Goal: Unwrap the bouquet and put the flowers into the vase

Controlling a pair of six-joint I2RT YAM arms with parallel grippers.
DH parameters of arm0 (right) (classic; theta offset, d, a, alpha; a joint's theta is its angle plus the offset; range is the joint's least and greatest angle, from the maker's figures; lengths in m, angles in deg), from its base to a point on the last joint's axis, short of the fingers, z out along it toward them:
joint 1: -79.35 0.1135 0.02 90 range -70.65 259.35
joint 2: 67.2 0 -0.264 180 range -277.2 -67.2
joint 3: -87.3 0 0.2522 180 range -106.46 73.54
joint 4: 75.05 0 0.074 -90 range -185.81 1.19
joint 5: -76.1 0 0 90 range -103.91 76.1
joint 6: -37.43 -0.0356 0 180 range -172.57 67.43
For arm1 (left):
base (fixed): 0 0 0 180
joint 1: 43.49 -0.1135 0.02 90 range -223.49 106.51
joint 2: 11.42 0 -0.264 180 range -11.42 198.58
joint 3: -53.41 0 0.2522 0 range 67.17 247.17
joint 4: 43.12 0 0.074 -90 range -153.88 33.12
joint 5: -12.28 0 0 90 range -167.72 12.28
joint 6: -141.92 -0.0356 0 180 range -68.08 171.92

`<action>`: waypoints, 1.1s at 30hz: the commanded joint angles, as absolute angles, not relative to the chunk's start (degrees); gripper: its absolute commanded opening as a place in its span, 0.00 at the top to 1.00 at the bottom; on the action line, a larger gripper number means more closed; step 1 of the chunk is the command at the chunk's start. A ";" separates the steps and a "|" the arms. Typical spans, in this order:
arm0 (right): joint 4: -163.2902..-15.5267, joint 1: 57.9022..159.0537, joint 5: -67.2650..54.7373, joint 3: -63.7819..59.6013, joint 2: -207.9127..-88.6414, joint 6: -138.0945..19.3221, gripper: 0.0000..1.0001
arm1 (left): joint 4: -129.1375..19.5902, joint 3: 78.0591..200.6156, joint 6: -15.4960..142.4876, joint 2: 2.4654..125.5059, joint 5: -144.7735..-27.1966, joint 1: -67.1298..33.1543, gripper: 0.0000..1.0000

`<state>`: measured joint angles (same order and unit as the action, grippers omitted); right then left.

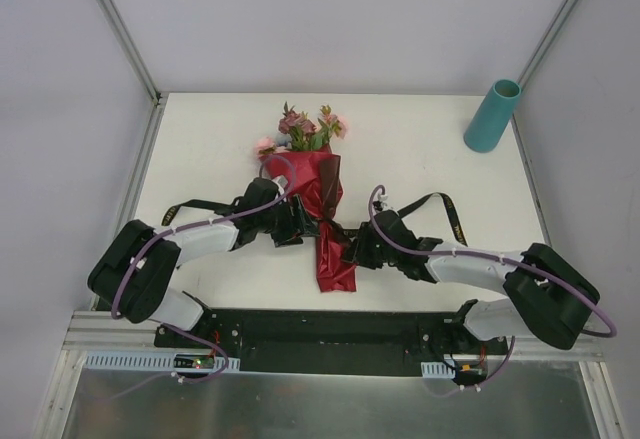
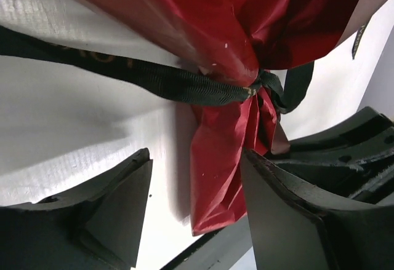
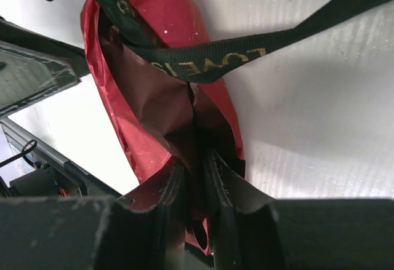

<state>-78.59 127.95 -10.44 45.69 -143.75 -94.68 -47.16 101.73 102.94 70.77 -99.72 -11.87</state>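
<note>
Table bears bouquet lying near-to-far, flowers farthest.

Your left gripper is wide open and points inward. Your right gripper has its fingers nearly together, pinching the bouquet paper.

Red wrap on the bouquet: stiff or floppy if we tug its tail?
Probably floppy: the wrap is creased and bunched where the ribbon cinches it, so it should crumple rather than hold shape. Likely slick too: it looks glossy. With the ribbon tied, a tug would probably drag the whole bouquet.
</note>
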 commanded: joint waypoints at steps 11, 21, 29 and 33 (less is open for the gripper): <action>-92.85 130.07 -24.70 38.92 -126.62 -88.54 0.59 | -37.72 100.39 101.40 76.55 -95.04 -8.07 0.48; -89.08 122.34 -16.39 27.59 -136.70 -61.99 0.60 | -35.52 100.83 101.75 80.16 -96.53 -6.66 0.62; -81.71 120.22 -2.05 24.06 -150.51 -53.28 0.62 | -33.85 100.13 102.89 80.16 -96.80 -6.66 0.69; -76.52 120.22 -0.46 25.64 -153.76 -53.01 0.62 | -33.41 100.22 103.24 80.16 -97.06 -6.66 0.71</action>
